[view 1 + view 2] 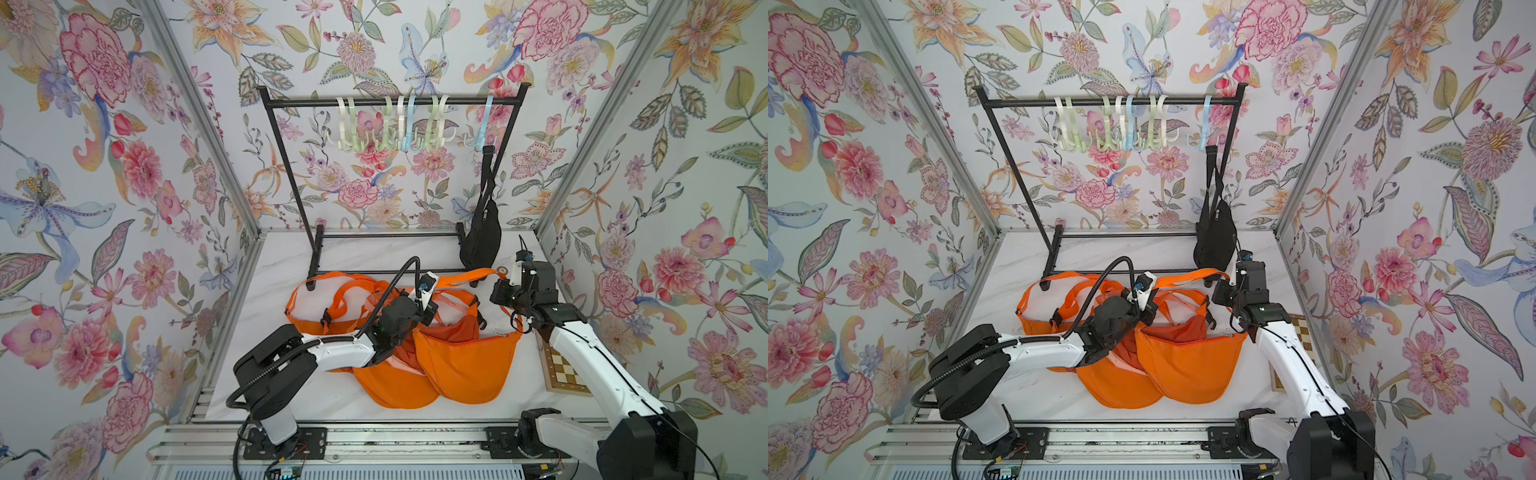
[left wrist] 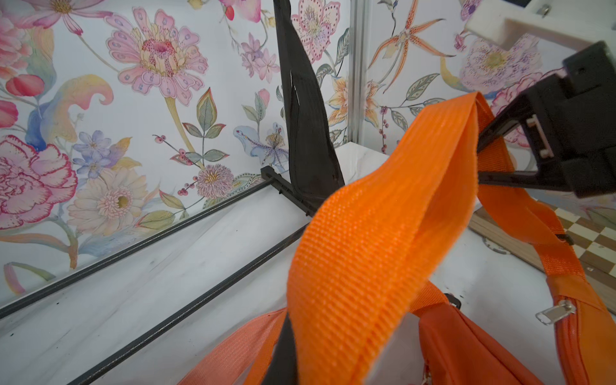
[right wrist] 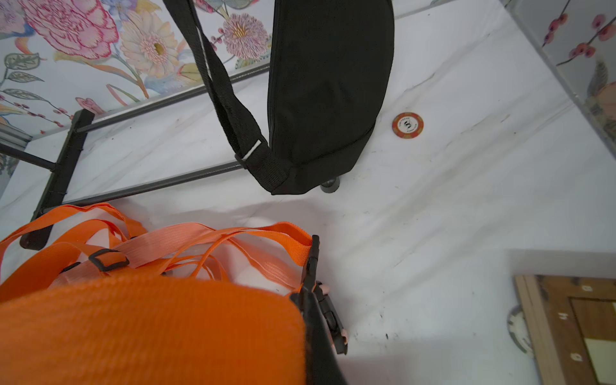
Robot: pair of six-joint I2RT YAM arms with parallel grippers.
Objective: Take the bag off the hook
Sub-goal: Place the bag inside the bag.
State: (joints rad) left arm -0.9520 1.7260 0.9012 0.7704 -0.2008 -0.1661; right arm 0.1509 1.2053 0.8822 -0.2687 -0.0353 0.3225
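The black bag (image 1: 482, 241) hangs upright from the end hook (image 1: 484, 124), just beyond and above the right gripper (image 1: 500, 279), so the right arm is nearer. That gripper and the left gripper (image 1: 432, 307) are both clamped on an orange strap (image 1: 465, 277) stretched between them, well below the hook.

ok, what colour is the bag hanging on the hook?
The bag is plain black, strap too; best seen in the right wrist view.

The bag (image 1: 484, 245) is black, its hook (image 1: 486, 124) pale blue, the rack (image 1: 374, 235) black; orange bags (image 1: 465, 365), white marbled surface (image 1: 282, 257), pink-flowered walls (image 1: 104, 166), a brown-and-cream chequered board (image 1: 563, 372).
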